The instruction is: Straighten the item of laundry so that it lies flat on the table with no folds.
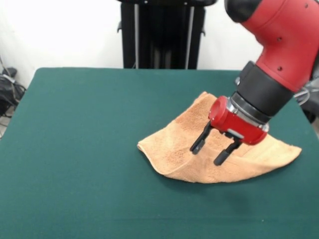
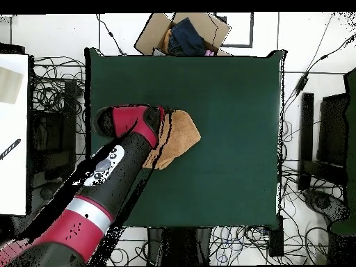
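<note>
Gripper (image 1: 213, 151) sits tilted just above the towel (image 1: 179, 144), its 2 black fingers (image 1: 200, 143) spread moderately apart, nothing between them. Tips look close to the cloth; can't tell whether they touch it.

Front view: peach-orange towel is bunched into a rough triangle, not flat. 1 corner points out past the finger seen on the picture's left, another runs out beyond the opposite finger, and a raised fold climbs behind the fingers, under the red wrist. A doubled edge runs along the cloth in front of the fingertips. Bare green table (image 1: 75, 149) spreads wide on the open side of the fingers.

Overhead view: fingers hidden under the arm, so spread can't be read there. Only the part of the towel (image 2: 179, 135) sticking out past the red wrist shows, lying toward 1 side of the table (image 2: 236, 139). This view also shows what the front one doesn't: a cardboard box (image 2: 156, 35) with dark cloth beyond the table edge.
</note>
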Available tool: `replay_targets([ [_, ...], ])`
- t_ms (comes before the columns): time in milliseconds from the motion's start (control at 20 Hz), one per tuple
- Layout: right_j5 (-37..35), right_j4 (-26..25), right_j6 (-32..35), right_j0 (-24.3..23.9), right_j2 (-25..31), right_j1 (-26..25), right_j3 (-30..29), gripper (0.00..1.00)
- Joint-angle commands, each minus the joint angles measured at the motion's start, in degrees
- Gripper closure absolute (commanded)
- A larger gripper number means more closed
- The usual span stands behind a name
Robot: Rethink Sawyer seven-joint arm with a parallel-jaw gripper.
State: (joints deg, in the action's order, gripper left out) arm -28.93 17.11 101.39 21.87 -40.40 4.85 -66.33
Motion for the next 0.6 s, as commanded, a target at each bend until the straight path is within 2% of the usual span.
replay_targets([
  [50,-6.6,1.6,6.5,-1.4,10.3,6.4,0.2,0.0],
  [200,-9.9,1.7,5.9,-1.6,10.8,8.5,0.6,0.0],
  [600,-13.5,1.0,3.3,-2.5,13.8,15.3,-1.1,0.0],
])
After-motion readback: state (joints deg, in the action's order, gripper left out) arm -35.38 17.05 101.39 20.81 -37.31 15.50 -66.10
